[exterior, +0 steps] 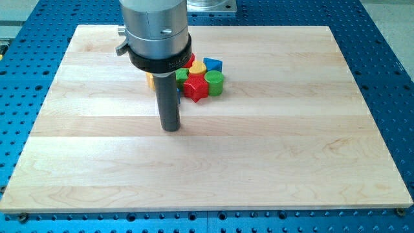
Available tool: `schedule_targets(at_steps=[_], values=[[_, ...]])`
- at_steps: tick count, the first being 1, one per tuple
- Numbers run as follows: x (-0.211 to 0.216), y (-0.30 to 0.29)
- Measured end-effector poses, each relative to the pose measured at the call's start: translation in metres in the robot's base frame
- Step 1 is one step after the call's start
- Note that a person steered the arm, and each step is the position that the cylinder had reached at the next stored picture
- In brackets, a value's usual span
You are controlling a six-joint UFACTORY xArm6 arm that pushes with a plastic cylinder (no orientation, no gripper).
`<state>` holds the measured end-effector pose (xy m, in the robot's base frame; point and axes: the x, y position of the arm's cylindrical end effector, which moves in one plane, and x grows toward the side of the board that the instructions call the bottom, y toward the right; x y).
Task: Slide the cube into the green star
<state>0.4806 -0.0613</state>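
**Tip down on the bench, block cluster just behind it**

I'm looking at the wooden bench [259, 162] sitting on a blue perforated base [388, 77]. My arm comes in from the view's top, a big grey cylinder [155, 29] with a black collar, and the dark rod drops from it. My tip [170, 128] sits on bare wood, toward the view's bottom and slightly left of the block cluster, near it but touching no block that I can see. There is no hand on this rig, only the rod, so nothing is held.

All the blocks are bunched together near the view's top centre, partly hidden behind the rod and collar. The red star [196, 88] is at the front of the pile. Just to its right stands a green cylinder [215, 83], touching or nearly touching it. A blue block [213, 65], which looks like a triangular prism, is at the back right of the cluster. The green star [182, 75] peeks out beside the rod, to the left of the red star, with a yellow block [197, 68] behind it. Another sliver of yellow [149, 79] shows on the rod's left; its shape I cannot tell. A bit of red [191, 59] shows under the collar.
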Motion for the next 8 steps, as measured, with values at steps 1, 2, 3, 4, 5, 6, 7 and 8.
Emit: schedule_targets(at_steps=[1,2,3,4,5,6,7,8], values=[[0.000,0.000],[0.000,-0.002],[0.000,-0.008],[0.000,-0.017],[0.000,-0.018],[-0.003,-0.019],[-0.012,-0.026],[-0.017,-0.026]])
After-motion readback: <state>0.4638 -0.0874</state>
